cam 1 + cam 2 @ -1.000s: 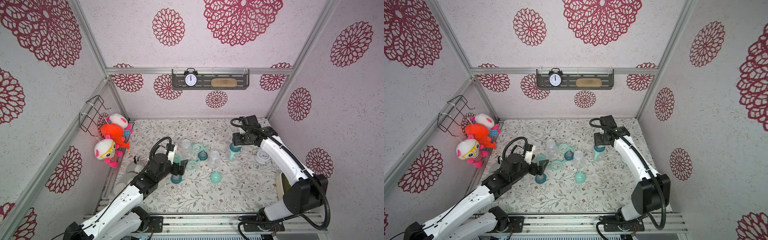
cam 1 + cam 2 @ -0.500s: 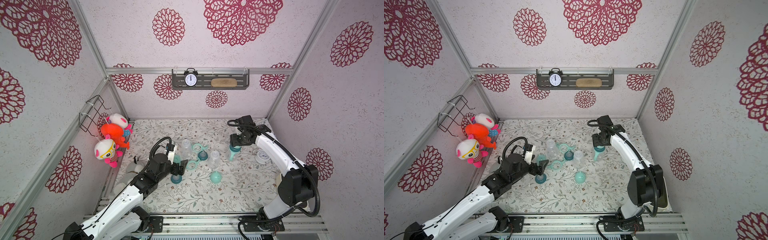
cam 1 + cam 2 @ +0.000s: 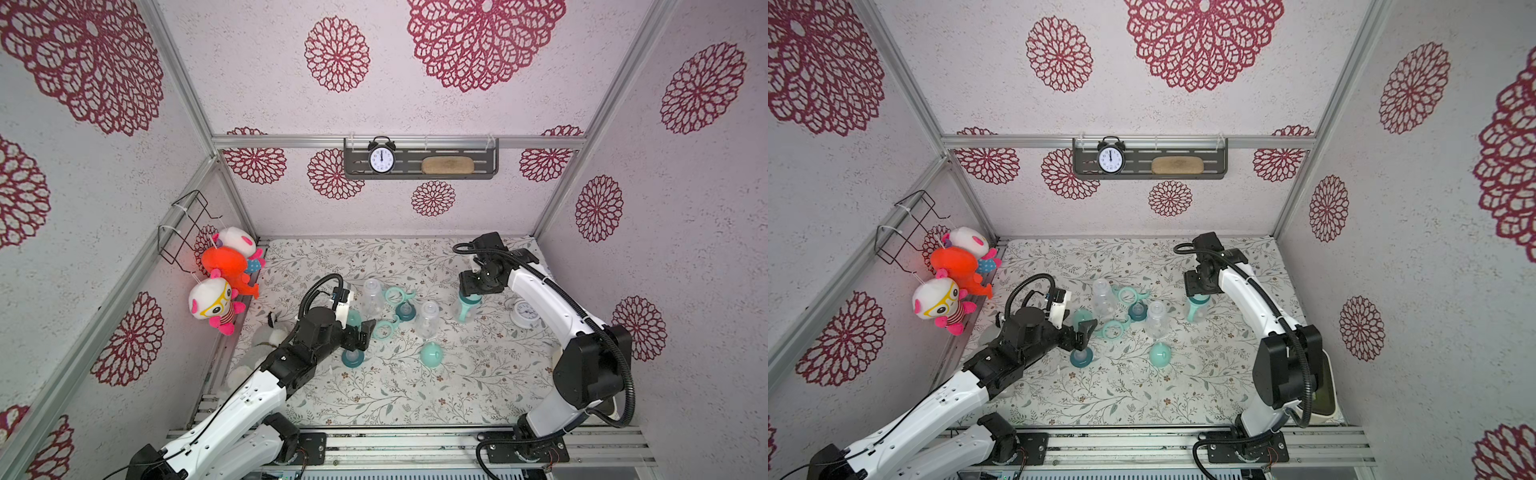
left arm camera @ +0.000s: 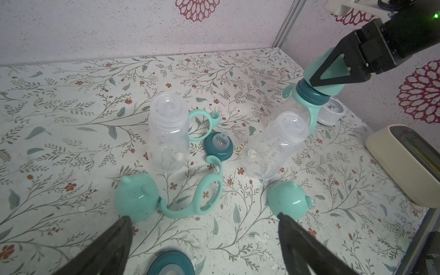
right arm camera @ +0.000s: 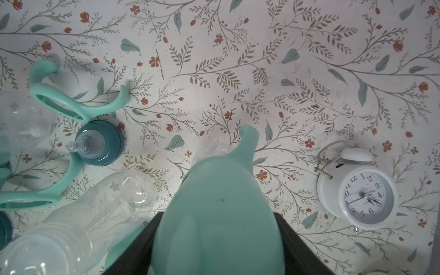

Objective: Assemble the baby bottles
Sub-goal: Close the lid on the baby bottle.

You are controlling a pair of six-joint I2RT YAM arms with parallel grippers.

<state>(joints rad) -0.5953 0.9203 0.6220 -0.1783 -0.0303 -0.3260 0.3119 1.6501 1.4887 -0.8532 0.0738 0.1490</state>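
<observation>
The right gripper (image 4: 333, 71) is closed on the mint dome cap (image 5: 219, 214) of an assembled bottle (image 3: 465, 308). Its two black fingers press on opposite sides of the cap. The bottle stands on the floral mat (image 3: 374, 399), right of centre in both top views, and appears to lean slightly. Its body is clear plastic, with a dark teal collar under the cap and a mint two-handled ring curving down its sides. Just to its right in a top view sits a small white alarm clock (image 3: 525, 312).

The left gripper (image 4: 203, 217) is wide open and empty, well above the mat and left of centre in both top views. A loose nipple collar (image 3: 352, 357) lies close by its fingers.

The unbuilt parts sit in the middle of the frame, between the arms. A first open bottle (image 4: 166, 138) and a second open bottle (image 4: 273, 147) both stand upright without tops. Around them lie two mint handle rings, another teal collar with its clear teat, and two loose eared caps (image 4: 134, 197).

These bottles look empty, so they are probably very light and easy to tip. The plastic seems thin, stiff and smooth, so it is likely slippery. A grip across the body or at the collar seems safer than one on the cap, which might pull off.
</observation>
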